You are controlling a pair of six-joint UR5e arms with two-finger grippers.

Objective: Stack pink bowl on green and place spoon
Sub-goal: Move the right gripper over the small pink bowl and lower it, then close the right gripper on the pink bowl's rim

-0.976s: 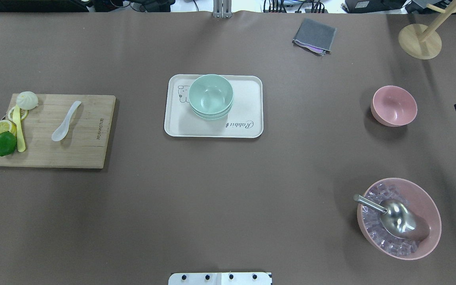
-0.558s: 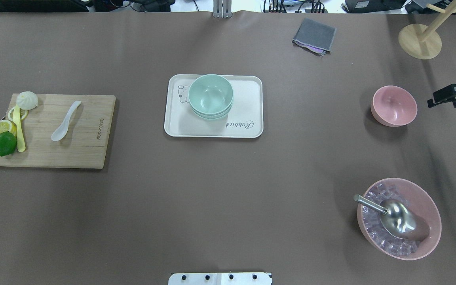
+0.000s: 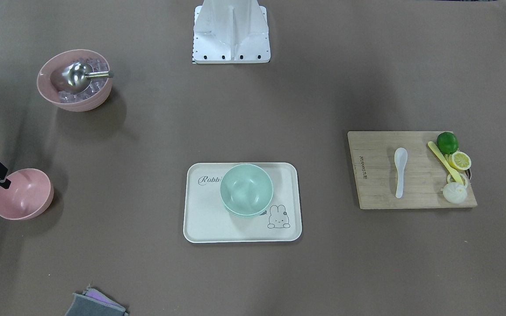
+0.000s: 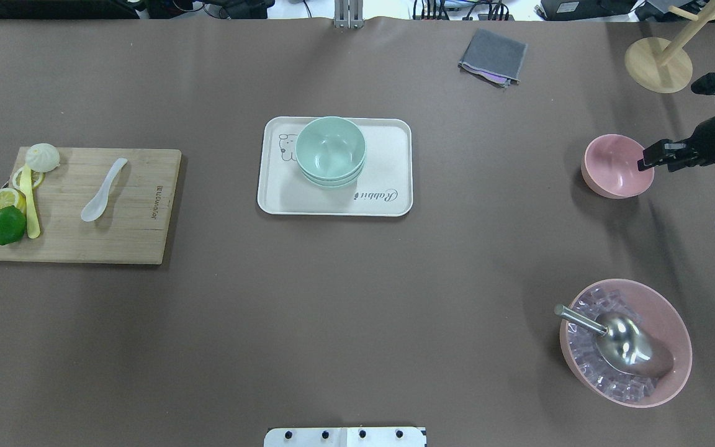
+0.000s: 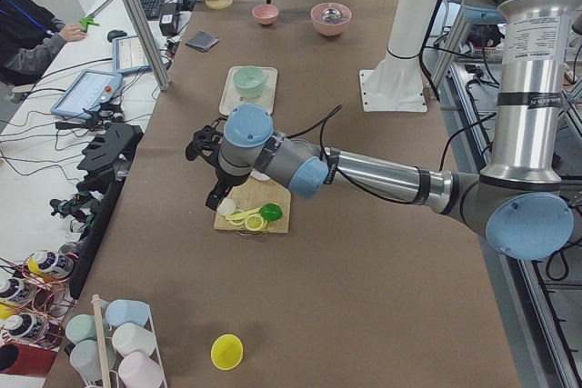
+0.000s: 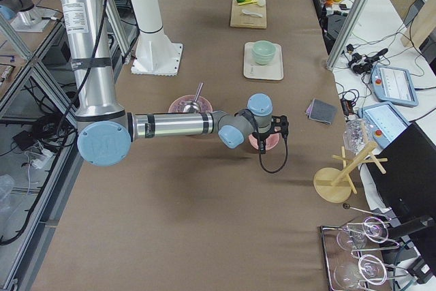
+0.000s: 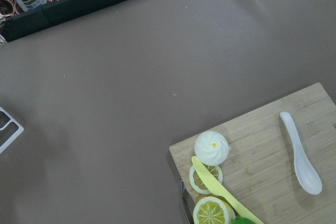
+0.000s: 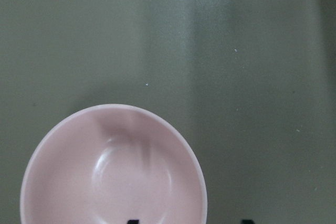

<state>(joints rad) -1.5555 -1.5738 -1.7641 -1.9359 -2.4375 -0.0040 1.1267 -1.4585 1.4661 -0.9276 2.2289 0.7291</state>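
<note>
The small pink bowl [image 4: 617, 166] stands upright on the table at the right, but at the left in the front view [image 3: 22, 194]. My right gripper [image 4: 658, 156] hovers at its right rim. In the right wrist view the two fingertips [image 8: 134, 220] stand wide apart, open, above the bowl [image 8: 113, 171], holding nothing. Two stacked green bowls [image 4: 331, 149] sit on the white tray [image 4: 388, 180]. The white spoon [image 4: 103, 191] lies on the wooden board [image 4: 121, 236] and shows in the left wrist view [image 7: 302, 156]. My left gripper [image 5: 226, 187] shows only in the exterior left view, holding nothing, and I cannot tell whether it is open or closed.
A large pink bowl [image 4: 674, 372] with ice cubes and a metal scoop [image 4: 624, 344] stands at the near right. A grey cloth [image 4: 494, 56] and a wooden stand [image 4: 658, 65] lie at the far right. A lime [image 4: 7, 225], lemon slices, a bun and a yellow knife sit on the board's left end.
My right gripper has come in from the right edge and moved left to the pink bowl's right rim. The bowls and the spoon have not moved.
</note>
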